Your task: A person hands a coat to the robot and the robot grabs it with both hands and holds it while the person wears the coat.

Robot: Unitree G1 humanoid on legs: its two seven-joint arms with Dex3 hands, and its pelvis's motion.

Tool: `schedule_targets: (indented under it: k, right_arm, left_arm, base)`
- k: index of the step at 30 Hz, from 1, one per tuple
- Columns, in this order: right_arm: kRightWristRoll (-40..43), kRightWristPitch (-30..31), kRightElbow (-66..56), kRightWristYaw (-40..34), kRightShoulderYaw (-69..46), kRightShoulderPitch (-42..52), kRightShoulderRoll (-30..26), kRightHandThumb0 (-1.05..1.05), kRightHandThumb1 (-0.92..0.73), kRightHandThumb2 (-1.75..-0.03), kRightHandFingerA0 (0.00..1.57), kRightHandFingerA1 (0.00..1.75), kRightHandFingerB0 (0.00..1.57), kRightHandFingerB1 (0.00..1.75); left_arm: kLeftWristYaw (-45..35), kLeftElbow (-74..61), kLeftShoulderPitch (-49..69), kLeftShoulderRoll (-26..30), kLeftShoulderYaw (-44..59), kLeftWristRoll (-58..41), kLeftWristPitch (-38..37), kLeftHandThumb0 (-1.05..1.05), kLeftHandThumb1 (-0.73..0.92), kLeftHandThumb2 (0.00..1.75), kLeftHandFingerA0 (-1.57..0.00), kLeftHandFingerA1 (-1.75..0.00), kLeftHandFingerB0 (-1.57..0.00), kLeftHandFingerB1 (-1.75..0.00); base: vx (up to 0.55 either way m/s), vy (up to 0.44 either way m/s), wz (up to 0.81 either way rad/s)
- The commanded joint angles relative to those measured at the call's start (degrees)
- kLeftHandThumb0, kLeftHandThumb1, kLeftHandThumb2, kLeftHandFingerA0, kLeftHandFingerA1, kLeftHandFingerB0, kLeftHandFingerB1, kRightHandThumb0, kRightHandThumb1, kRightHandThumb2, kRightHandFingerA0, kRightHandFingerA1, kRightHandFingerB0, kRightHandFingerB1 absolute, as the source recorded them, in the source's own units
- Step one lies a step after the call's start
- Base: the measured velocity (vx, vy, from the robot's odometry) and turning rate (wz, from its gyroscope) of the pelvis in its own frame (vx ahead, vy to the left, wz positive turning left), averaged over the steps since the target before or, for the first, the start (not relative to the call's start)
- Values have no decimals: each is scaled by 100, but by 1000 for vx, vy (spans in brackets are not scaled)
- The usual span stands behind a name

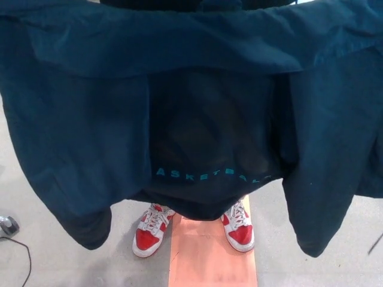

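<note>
A dark teal coat point(78, 119) hangs spread across nearly the whole head view, its two front panels drooping at left and right. Between them shows a darker inner back part with teal lettering point(209, 173). Under its hem stand a person's red and white sneakers, one at the left point(151, 230) and one at the right point(239, 226), toes pointing toward me. No part of either of my hands shows; they are outside the picture's edges.
An orange strip point(212, 254) runs along the grey floor between the sneakers. A black cable point(24, 257) and a small grey object point(8, 225) lie at the lower left.
</note>
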Motion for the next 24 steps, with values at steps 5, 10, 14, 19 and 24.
schedule_targets:
  k: [5, 10, 14, 19, 24]
  right_arm:
    - [92, -3047, -4047, -1382, -1646, 2544, -314, -3, -73, -61, 97, 63, 76, 56]
    - [813, -3128, -5149, -1139, -2557, 2048, -151, -28, -52, -82, 87, 72, 56, 61]
    - [1400, -2633, -5965, -861, -2896, 1241, -178, -31, -62, -58, 76, 54, 52, 47]
    - [1619, -1857, -6554, -707, -3187, -31, -372, -37, -55, -56, 77, 57, 43, 46]
    - [1853, -1134, -6483, -343, -3503, -1597, -974, -62, -46, -84, 43, 62, 14, 50]
  left_arm:
    - [3163, -4193, 1704, 1468, 1191, 1669, -3622, -25, 69, 61, -102, -54, -80, -48]
    - [2495, -5667, 1831, 1182, 2367, 1085, -4101, -42, 52, 92, -87, -72, -67, -64]
    - [1798, -6373, 1385, 1206, 3053, 227, -4496, -46, 43, 82, -69, -64, -57, -59]
    - [1206, -7173, 699, 1371, 3563, -582, -4106, -51, 52, 56, -54, -52, -57, -43]
    - [732, -7575, -480, 1899, 4046, -1040, -3327, -62, 52, 57, -37, -59, -45, -44]
  base:
    - [0, 0, 0]
    - [0, 0, 0]
    - [0, 0, 0]
    - [0, 0, 0]
    - [0, 0, 0]
